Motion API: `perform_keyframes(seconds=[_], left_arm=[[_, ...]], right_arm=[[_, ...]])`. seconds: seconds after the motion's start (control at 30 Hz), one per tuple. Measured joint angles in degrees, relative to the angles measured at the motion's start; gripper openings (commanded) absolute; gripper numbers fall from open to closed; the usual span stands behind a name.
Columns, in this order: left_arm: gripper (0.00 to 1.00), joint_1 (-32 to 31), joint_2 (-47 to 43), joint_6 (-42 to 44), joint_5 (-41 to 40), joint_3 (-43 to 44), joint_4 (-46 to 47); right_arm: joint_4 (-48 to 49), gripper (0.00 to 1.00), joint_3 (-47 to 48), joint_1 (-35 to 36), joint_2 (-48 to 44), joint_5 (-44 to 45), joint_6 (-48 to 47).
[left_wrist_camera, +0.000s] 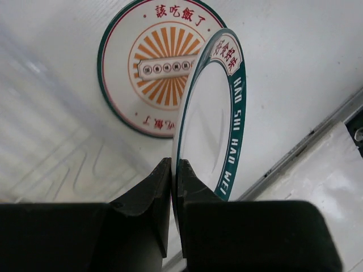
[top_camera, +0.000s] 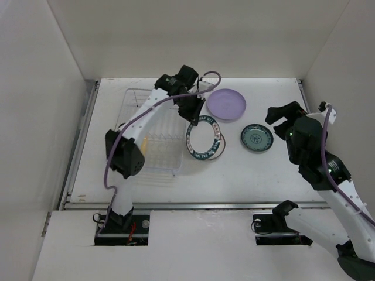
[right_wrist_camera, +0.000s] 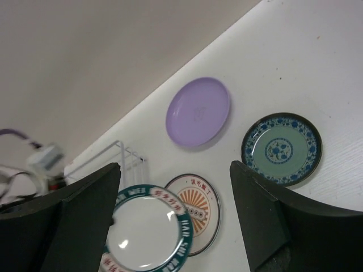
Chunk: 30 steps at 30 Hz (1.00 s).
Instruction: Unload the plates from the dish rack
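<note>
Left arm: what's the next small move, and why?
Probably lower the teal-rimmed plate and release it, perhaps onto the sunburst plate. The left tool pinches its rim and holds it just over that plate, outside the rack.

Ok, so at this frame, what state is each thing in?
left pincer, shut on the lettered-rim plate's edge.
right pincer, open, empty.
lettered-rim plate, held over the sunburst plate.
sunburst plate, flat on the table, partly covered.
lavender plate, flat on the table.
teal patterned plate, flat on the table.
dish rack, on the table, yellow item inside.
</note>
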Motion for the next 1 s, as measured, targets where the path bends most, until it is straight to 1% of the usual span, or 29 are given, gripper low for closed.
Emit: perform_keyframes(seconds=[0.1, 0.17, 0.2, 0.23, 0.3, 0.33, 0.43, 0.47, 0.53, 0.57, 0.63, 0.67, 0.73, 0.77, 0.87, 0.9, 0.93, 1.0], left_arm=[[0.0, -0.2, 8.3, -0.7, 1.4, 0.9, 3.0], [0.01, -0.2, 11.6, -1.2, 2.1, 0.9, 3.8], [0.09, -0.1, 12.6, -1.5, 3.1, 0.9, 4.0], [0.14, 0.0, 13.2, -1.6, 3.7, 1.0, 4.1], [0.16, 0.1, 13.3, -1.7, 3.7, 1.0, 4.1], [0.2, 0.1, 13.3, -1.7, 3.5, 1.1, 4.1], [0.2, 0.1, 13.3, -1.8, 1.8, 1.2, 4.7], [0.24, 0.1, 13.3, -1.8, 0.9, 1.2, 4.8], [0.4, 0.1, 13.3, -1.8, -0.5, 1.2, 5.2], [0.44, 0.1, 13.3, -2.0, -1.0, 1.2, 5.4], [0.44, 0.1, 13.3, -2.0, -1.9, 1.2, 5.6], [0.46, 0.1, 13.3, -2.0, -2.7, 1.2, 5.6], [0.56, 0.1, 13.3, -2.0, -4.9, 1.2, 5.7], [0.67, 0.1, 13.3, -2.0, -6.3, 1.2, 5.7], [0.76, -0.3, 13.0, -2.0, -8.6, 2.0, 6.4], [0.82, -0.6, 12.7, -1.7, -9.6, 2.6, 6.0], [0.86, -0.7, 12.3, -1.3, -10.8, 3.6, 5.4], [0.91, -0.8, 10.0, -0.1, -15.0, 4.6, 4.5]], right_arm=[[-0.3, 0.84, -0.5, 0.0, -2.0, 0.7, -0.1], [-0.5, 0.84, -1.1, 0.0, -2.0, 0.7, -0.1], [-0.7, 0.84, -1.5, 0.0, -2.0, 0.6, -0.1], [-0.9, 0.84, -2.0, 0.0, -2.0, 0.6, -0.1], [-1.9, 0.84, -2.5, 0.0, -1.7, 0.2, -0.1], [-2.0, 0.84, -2.7, 0.0, -1.6, -0.1, -0.1], [-2.2, 0.84, -3.0, 0.0, -1.6, -0.7, -0.3], [-2.2, 0.84, -3.0, 0.0, -1.6, -0.8, -0.4], [-2.2, 0.84, -3.0, 0.0, -1.6, -1.0, -0.9], [-2.2, 0.84, -3.0, 0.0, -1.5, -1.2, -1.2], [-2.2, 0.84, -3.0, 0.0, -1.3, -1.6, -1.7], [-2.2, 0.84, -3.0, 0.0, -1.1, -1.8, -2.0], [-2.1, 0.84, -3.0, 0.0, -0.7, -2.2, -2.5], [-1.9, 0.84, -3.0, 0.0, -0.6, -2.6, -2.8], [-1.6, 0.84, -2.9, 0.0, -0.1, -4.1, -4.2], [-1.5, 0.84, -3.0, 0.0, 0.0, -4.6, -4.7], [-1.3, 0.84, -2.9, 0.0, 0.3, -5.3, -5.2], [-1.0, 0.84, -2.9, 0.0, 1.0, -6.5, -6.1]])
